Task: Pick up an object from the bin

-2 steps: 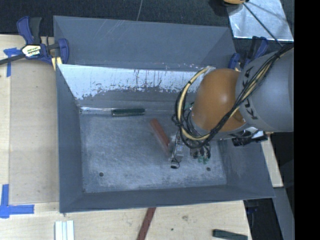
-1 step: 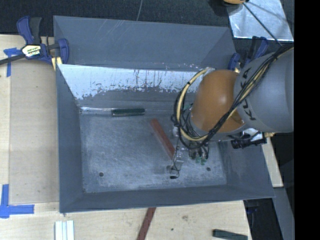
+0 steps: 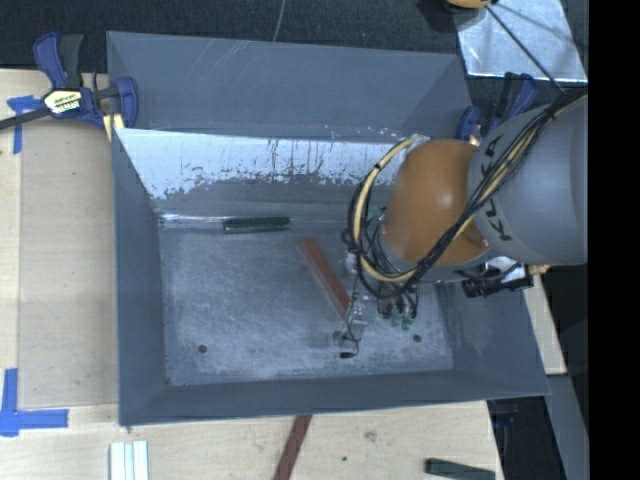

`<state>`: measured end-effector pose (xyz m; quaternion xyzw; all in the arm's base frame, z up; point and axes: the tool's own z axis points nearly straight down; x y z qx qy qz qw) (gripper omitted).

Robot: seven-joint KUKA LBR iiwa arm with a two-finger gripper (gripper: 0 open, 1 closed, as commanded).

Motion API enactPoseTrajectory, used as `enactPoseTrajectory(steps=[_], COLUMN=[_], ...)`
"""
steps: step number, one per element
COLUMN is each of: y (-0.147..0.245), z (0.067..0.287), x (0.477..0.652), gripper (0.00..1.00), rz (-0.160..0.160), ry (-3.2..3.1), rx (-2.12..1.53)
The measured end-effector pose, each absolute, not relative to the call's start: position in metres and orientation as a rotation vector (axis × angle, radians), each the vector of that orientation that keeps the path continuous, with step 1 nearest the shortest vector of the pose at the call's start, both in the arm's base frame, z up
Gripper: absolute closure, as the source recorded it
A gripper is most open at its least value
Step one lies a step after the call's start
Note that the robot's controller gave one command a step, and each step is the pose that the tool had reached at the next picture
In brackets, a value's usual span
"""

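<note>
The gripper (image 3: 347, 340) is down just beside the brown stick (image 3: 322, 271) in the bin (image 3: 138, 288), nothing is lifted yet, and I cannot tell if it is open.

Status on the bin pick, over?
End effector down at bin floor, front right, at the near end of the reddish-brown stick. Grasp unconfirmed. Dark pen lies apart by the back wall, not in the way.

The arm (image 3: 530, 193) reaches leftward, its claw (image 3: 348, 342) pointing down.
</note>
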<state>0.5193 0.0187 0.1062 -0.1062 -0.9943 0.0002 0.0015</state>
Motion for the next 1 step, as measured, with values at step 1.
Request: enactPoseTrajectory(steps=[1], y=[0.0023], z=[0.0709], x=[0.5435], gripper=[1.00], rz=[-0.001], ry=[-3.101], rx=[-0.548])
